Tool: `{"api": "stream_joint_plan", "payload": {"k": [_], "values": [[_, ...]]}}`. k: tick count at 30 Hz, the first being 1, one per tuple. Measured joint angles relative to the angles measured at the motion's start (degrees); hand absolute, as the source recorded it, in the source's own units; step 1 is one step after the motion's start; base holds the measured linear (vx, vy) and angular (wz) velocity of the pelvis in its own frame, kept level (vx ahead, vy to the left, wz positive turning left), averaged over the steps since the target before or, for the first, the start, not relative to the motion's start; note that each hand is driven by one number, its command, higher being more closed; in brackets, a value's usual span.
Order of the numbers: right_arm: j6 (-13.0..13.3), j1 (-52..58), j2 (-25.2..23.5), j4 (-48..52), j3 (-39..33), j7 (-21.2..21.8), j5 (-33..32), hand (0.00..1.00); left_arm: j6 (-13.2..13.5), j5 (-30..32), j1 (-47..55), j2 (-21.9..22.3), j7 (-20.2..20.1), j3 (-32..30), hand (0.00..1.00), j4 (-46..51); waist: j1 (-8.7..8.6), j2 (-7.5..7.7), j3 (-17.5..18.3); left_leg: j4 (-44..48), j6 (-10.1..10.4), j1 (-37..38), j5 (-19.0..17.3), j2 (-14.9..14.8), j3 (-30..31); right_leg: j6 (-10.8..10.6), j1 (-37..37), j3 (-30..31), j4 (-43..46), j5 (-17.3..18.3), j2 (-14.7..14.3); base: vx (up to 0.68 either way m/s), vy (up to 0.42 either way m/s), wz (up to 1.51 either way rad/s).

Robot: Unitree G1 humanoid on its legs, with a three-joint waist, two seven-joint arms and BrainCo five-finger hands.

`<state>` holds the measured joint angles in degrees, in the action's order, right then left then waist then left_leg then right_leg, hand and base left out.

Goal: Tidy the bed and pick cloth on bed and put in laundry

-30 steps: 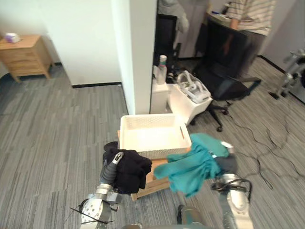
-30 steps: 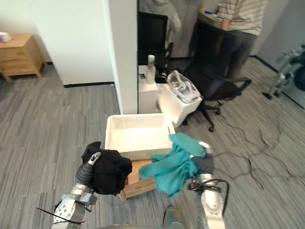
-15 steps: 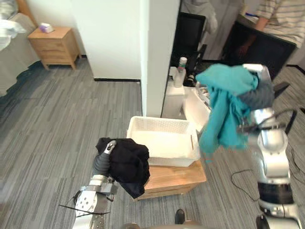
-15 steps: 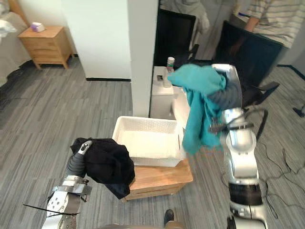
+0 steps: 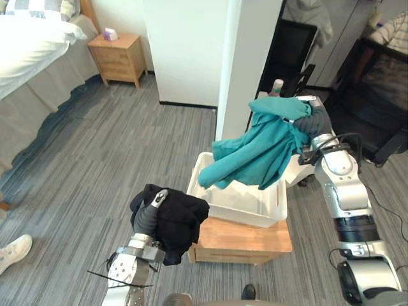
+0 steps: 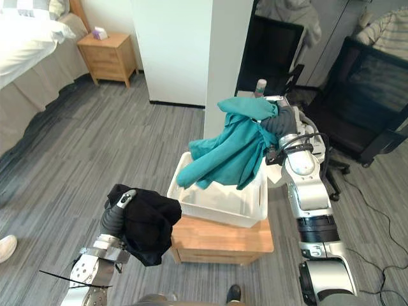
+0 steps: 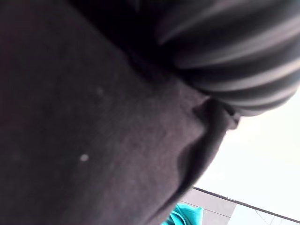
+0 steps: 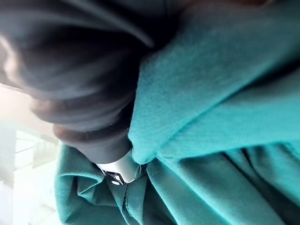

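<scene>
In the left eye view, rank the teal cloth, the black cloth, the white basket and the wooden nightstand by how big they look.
1. teal cloth
2. white basket, partly covered, so close to the cloth
3. black cloth, nearer the camera
4. wooden nightstand, far off

Right hand (image 8: 75, 70): dark ribbed cover across one corner, blurred. Teal cloth (image 8: 211, 93) pressed against cover, thick fold running along cover's edge. More of it hangs past hand in soft creases and deep folds. Small silver bit of hand shows between cover and cloth. Pale patch (image 8: 21, 154) beside cover, faint grid lines in it; cannot tell what it is.
</scene>
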<state>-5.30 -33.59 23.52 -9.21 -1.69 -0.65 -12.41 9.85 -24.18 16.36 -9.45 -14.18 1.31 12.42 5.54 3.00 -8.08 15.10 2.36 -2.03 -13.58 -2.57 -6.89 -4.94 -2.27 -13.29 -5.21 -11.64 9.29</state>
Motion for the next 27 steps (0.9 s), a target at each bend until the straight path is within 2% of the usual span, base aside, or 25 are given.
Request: {"api": "stream_joint_plan", "payload": {"k": [2,3,5,6,7,8,10,11,14,16,18,20,22,24,26,27], "values": [[0.8,-6.1,0.0,-6.8,-0.2,-1.7,0.3,1.00,0.8,-0.4,-5.7,-0.8,0.5,-1.5,1.00,0.1,-0.03,0.26,-4.8,1.4,0.0,-4.3,0.4,-0.1,-0.1,-0.2,-2.8,-0.8,0.2,-0.8,0.7,-0.24,0.018,0.36],[1.4,-7.2,0.0,-8.6,-0.4,-2.0,0.4,1.00,1.3,-0.5,-7.1,-0.8,0.6,-1.9,1.00,0.2,-0.02,0.17,-6.1,1.5,-0.2,-5.2,0.6,-0.4,-0.9,-0.1,-3.6,-1.1,0.3,-0.9,0.8,-0.18,0.002,0.40],[3.0,-10.3,0.3,-15.9,-0.5,-2.9,0.8,1.00,3.3,-1.0,-10.2,-0.8,0.7,-2.3,1.00,1.7,0.06,-0.70,-9.5,2.8,0.4,-8.6,1.8,-1.1,-1.8,-0.1,-6.5,-2.1,0.9,-1.4,1.0,-0.16,-0.012,0.31],[3.7,-11.4,0.3,-20.3,-0.4,-3.2,0.8,1.00,4.5,-1.1,-11.4,-0.9,0.8,-2.2,1.00,2.8,0.47,-1.38,-11.0,4.1,0.0,-10.3,2.3,-1.4,-1.8,0.0,-7.5,-2.3,0.9,-2.0,0.7,-0.13,0.005,0.15],[4.1,-11.5,0.2,-22.2,-0.4,-3.5,1.0,0.00,5.2,-1.1,-12.0,-1.0,0.9,-2.1,1.00,3.0,0.80,-1.55,-11.7,4.4,-0.1,-10.9,2.3,-1.4,-1.8,-0.1,-8.1,-2.2,0.9,-2.2,0.7,-0.08,0.042,0.03],[5.0,-11.5,0.3,-25.6,-0.5,-4.2,1.3,0.00,6.2,-1.1,-13.7,-1.0,1.3,-2.0,1.00,3.0,1.16,-2.12,-13.4,5.3,-0.3,-11.3,2.5,-1.5,-1.8,0.0,-8.3,-2.2,0.9,-2.6,0.7,-0.06,0.064,-0.04],[5.6,-11.5,0.3,-28.3,-0.5,-5.5,1.8,0.00,7.3,-1.2,-16.0,-1.4,2.3,-2.0,1.00,3.0,1.16,-2.49,-14.8,5.6,-0.3,-11.7,2.5,-1.4,-2.1,0.2,-8.8,-1.9,0.9,-3.8,0.7,-0.04,0.091,-0.11],[6.8,-11.5,0.4,-28.9,-0.6,-6.6,1.8,0.00,8.0,-1.3,-18.0,-2.6,2.6,-2.0,1.00,3.0,1.16,-2.60,-15.5,5.9,-0.3,-12.1,2.5,-1.5,-2.5,0.6,-9.5,-1.3,0.9,-4.9,0.6,-0.04,0.134,-0.22],[9.1,-11.6,0.9,-29.0,-0.9,-7.4,1.7,0.00,8.6,-3.0,-21.7,-4.6,3.4,-2.0,1.00,3.0,0.33,-2.72,-16.4,5.9,-0.4,-12.6,2.4,-1.4,-3.0,1.5,-10.3,-0.4,0.0,-8.6,0.5,-0.05,0.171,-0.18],[9.6,-11.6,1.0,-29.0,-0.9,-7.8,1.6,0.00,9.3,-4.4,-23.8,-5.2,4.1,-2.0,1.00,3.0,-0.27,-2.73,-16.4,6.1,-1.7,-13.2,2.2,-1.5,-4.2,2.5,-11.3,0.2,-0.3,-10.9,0.3,-0.06,0.186,-0.21],[10.0,-11.0,1.0,-28.7,-0.7,-8.4,3.1,0.00,9.5,-5.2,-24.7,-5.3,4.9,-2.0,1.00,3.0,-0.51,-2.73,-16.4,7.1,-2.7,-13.3,1.6,-1.7,-5.1,2.6,-11.4,0.6,-0.3,-10.9,0.4,-0.06,0.158,-0.20],[10.4,-8.6,0.9,-25.3,-0.6,-9.4,4.8,0.00,9.9,-5.5,-25.0,-5.3,6.0,-2.0,1.00,3.1,-0.40,-2.69,-16.4,7.2,-2.8,-13.2,1.5,-1.8,-5.8,2.6,-11.3,0.7,-0.3,-10.8,0.3,-0.04,0.110,-0.10],[10.7,-1.4,-0.3,-15.0,-0.6,-11.5,8.3,0.00,10.8,-5.3,-24.9,-4.4,8.2,-1.6,1.00,4.6,-0.48,-2.53,-16.4,6.8,-2.7,-12.2,1.5,-2.3,-6.2,2.6,-10.8,0.8,-0.3,-10.8,-0.3,0.00,0.049,-0.12],[10.6,4.5,-2.2,-8.3,-0.5,-13.0,12.9,0.00,11.2,-3.8,-24.9,-3.0,10.6,-1.3,1.00,6.9,-1.40,-2.31,-16.3,6.1,-2.7,-10.7,1.4,-2.6,-6.7,2.5,-9.9,1.1,-0.3,-10.7,-0.7,0.01,0.035,-0.21],[10.1,10.3,-3.7,-2.8,-0.3,-14.3,16.7,0.00,12.0,-2.0,-25.3,-2.5,12.4,-0.9,1.00,8.9,-1.83,-1.48,-15.8,5.3,-2.6,-9.0,1.4,-2.7,-7.9,2.3,-9.5,2.5,-0.3,-10.5,-0.8,0.00,0.056,-0.34],[9.6,14.2,-4.7,0.2,-0.3,-14.8,18.9,0.00,12.1,-0.9,-25.8,-2.6,13.6,-0.7,1.00,10.1,-2.13,-0.38,-15.2,5.2,-2.4,-8.5,1.0,-2.7,-8.7,1.5,-9.1,3.2,-0.3,-9.5,-0.7,-0.01,0.047,-0.33]]}}
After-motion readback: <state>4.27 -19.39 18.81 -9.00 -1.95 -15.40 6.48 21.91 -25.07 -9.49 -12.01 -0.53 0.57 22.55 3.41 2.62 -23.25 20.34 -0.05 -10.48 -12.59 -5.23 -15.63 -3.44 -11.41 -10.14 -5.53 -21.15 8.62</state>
